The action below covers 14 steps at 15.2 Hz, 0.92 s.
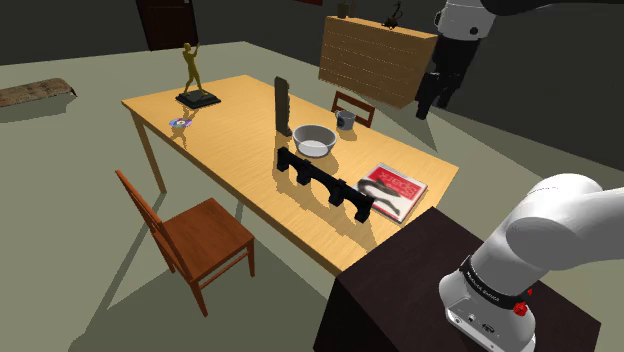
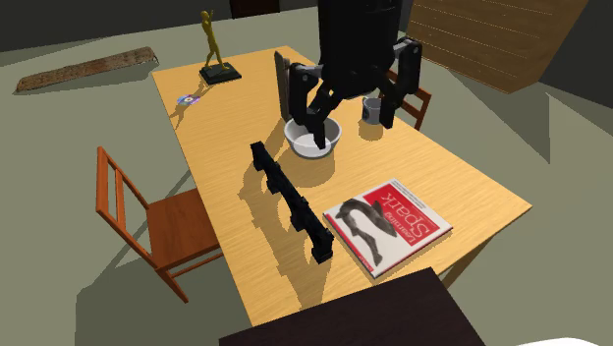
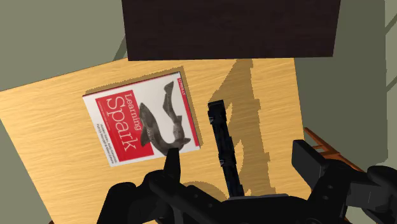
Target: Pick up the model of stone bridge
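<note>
Well inside table (image 2: 476, 197) edges, bridge model (image 2: 290, 201); gripper (image 2: 352, 106) spread.

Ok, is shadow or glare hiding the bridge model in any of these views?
Shoulder view: the black bridge model stands out against the lit table, with a short shadow beside it. Second exterior view: its shadow falls toward the chair and the outline is clear. Wrist view: a broad shadow runs alongside the bridge model, dark against dark there. No glare anywhere.
</note>
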Each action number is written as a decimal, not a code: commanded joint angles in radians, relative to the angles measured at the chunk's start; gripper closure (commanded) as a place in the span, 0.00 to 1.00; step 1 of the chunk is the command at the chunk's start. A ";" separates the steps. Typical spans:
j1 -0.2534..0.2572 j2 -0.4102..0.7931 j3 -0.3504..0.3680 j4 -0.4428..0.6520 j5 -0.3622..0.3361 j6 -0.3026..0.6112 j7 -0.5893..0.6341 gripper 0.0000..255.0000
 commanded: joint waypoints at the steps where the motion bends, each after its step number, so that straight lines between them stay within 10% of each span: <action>1: 0.000 0.000 0.000 0.000 0.000 0.000 0.000 0.00; 14: 0.017 0.422 -0.023 -0.026 -0.006 0.431 -0.040 0.00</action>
